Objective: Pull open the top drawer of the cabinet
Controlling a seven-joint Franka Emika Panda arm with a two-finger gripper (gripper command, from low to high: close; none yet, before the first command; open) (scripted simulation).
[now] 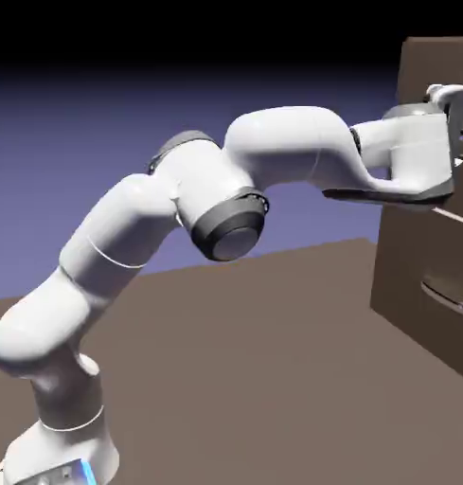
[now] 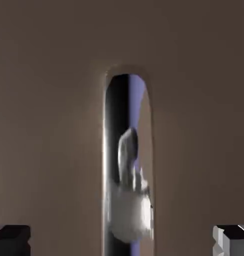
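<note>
Pretty clearly a rendered sim scene I'm driving here, not a real room. Flat matte-brown tabletop [image 1: 254,379] fills the lower frame, a plain blue-violet backdrop [image 1: 102,123] fades to black along the top, and a tall boxy matte-brown cabinet [image 1: 405,275] sits at the right edge, untextured.

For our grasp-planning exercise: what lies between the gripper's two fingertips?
The top drawer's shiny handle runs between the open fingertips, touching neither, as the hand view shows.
</note>
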